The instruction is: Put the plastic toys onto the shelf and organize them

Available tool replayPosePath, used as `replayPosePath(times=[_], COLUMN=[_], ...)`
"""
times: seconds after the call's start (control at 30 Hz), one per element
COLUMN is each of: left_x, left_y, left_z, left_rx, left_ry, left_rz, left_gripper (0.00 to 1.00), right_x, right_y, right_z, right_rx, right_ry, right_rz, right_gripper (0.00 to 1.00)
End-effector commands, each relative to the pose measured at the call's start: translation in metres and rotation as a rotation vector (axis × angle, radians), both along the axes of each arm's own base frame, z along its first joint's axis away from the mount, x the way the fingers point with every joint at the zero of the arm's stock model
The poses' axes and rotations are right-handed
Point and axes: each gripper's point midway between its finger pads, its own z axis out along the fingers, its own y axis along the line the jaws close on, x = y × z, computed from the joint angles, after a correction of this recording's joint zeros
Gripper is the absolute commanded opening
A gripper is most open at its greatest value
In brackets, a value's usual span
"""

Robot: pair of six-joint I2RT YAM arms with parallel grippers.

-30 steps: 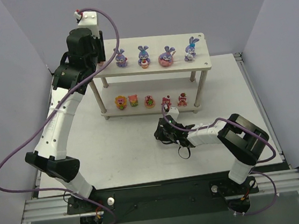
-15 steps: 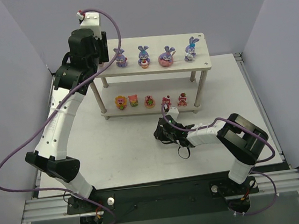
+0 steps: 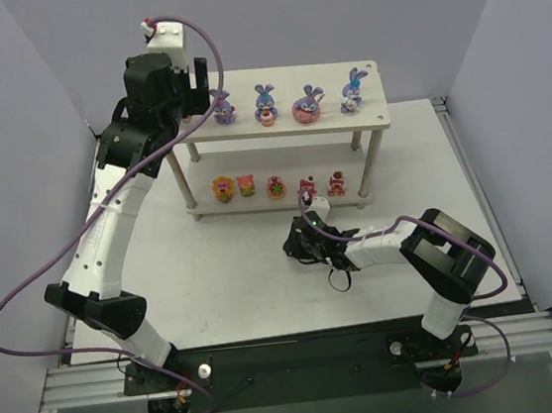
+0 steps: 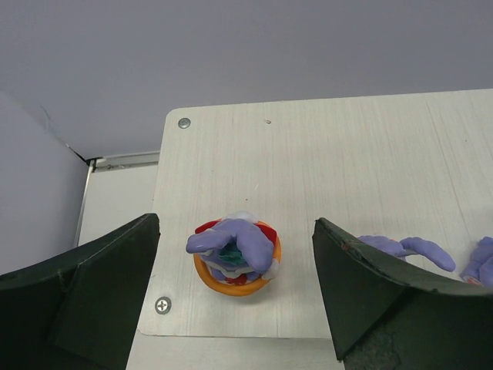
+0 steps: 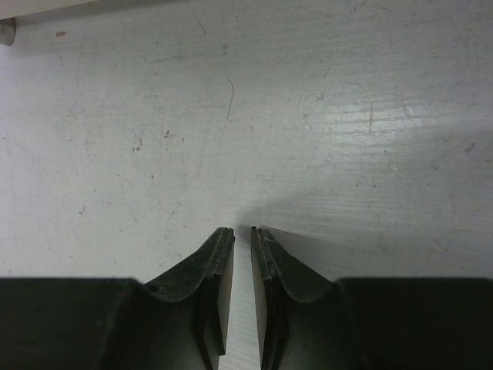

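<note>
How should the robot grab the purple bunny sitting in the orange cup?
By its round orange base, coming in nearly level from the side and pinching across its sides. The bunny seems to stand upright near the shelf corner. Its droopy ears are thin and curved, so the wide base probably gives the firmer hold.

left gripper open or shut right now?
Open: the left gripper has both fingers clear of the bunny on the shelf.

Bunnies (image 3: 264,105) top the shelf (image 3: 336,122); round toys (image 3: 276,187) below.
</note>
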Motion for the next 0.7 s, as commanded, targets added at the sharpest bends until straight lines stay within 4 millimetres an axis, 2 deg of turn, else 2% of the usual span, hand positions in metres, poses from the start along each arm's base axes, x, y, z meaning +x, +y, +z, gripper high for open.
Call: replayPosePath(times=[0.0,0.23,0.3,0.4,0.47,0.5,0.53,0.57,0.6,0.63,0.67], left_x=[-0.017,-0.039,-0.045,-0.06,-0.075,-0.081,-0.097,-0.1,-0.106,-0.121,-0.124], left_y=[0.01,0.021,0.025,0.032,0.038,0.039,0.042,0.04,0.04,0.044,0.044], left_z=[0.034,0.042,0.039,0.033,0.028,0.024,0.031,0.013,0.008,0.013,-0.014], left_rx=[-0.033,-0.053,-0.062,-0.101,-0.148,-0.162,-0.21,-0.211,-0.241,-0.273,-0.268], left_ry=[-0.088,-0.109,-0.11,-0.114,-0.118,-0.114,-0.141,-0.111,-0.107,-0.129,-0.081], left_rz=[0.017,0.032,0.041,0.055,0.062,0.057,0.042,0.027,0.022,0.008,0.01], left_gripper=[0.92,0.96,0.97,0.97,0.97,0.97,0.97,0.97,0.97,0.97,0.97], right_x=[-0.021,-0.021,-0.023,-0.022,-0.02,-0.023,-0.023,-0.025,-0.024,-0.025,-0.027], right_y=[-0.024,-0.025,-0.017,-0.017,-0.019,-0.023,-0.024,-0.027,-0.029,-0.032,-0.036], right_z=[-0.036,-0.035,-0.024,-0.002,0.014,0.015,0.02,0.027,0.032,0.035,0.042], right_rx=[-0.126,-0.12,-0.07,-0.043,-0.034,-0.044,-0.041,-0.036,-0.037,-0.042,-0.05], right_ry=[0.111,0.117,0.12,0.084,0.055,0.061,0.051,0.047,0.04,0.033,0.028], right_rz=[0.017,0.014,0.036,0.047,0.037,0.036,0.033,0.031,0.024,0.019,0.014], right_gripper=[0.19,0.19,0.2,0.24,0.25,0.26,0.29,0.3,0.31,0.34,0.37])
